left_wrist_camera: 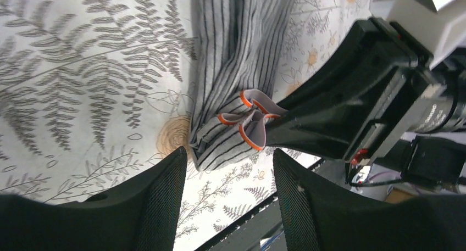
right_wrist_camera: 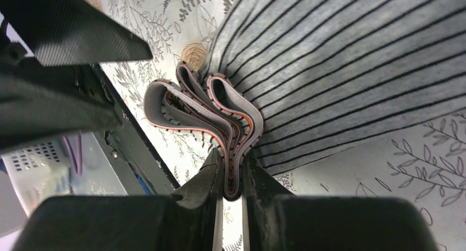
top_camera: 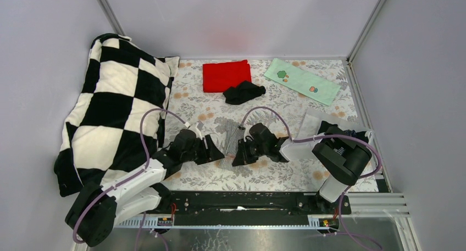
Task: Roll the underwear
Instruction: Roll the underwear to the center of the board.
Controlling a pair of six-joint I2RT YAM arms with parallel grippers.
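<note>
The grey pinstriped underwear (top_camera: 231,141) lies folded into a narrow strip on the floral sheet between the two grippers. My right gripper (top_camera: 239,155) is shut on its bunched orange-edged waistband (right_wrist_camera: 231,124) at the near end. In the left wrist view the striped underwear (left_wrist_camera: 236,70) runs up the frame with the waistband folds (left_wrist_camera: 250,122) pinched by the right gripper. My left gripper (left_wrist_camera: 228,179) is open and empty, just short of that near end. It also shows in the top view (top_camera: 217,152). A black underwear (top_camera: 243,91) lies crumpled at the back.
A red cloth (top_camera: 226,75) and a pale green printed cloth (top_camera: 301,81) lie at the back. A black-and-white checked pillow (top_camera: 112,108) fills the left side. A clear plastic bag (top_camera: 310,133) with a dark item (top_camera: 329,127) sits at the right. The black front rail (top_camera: 242,201) is close below the grippers.
</note>
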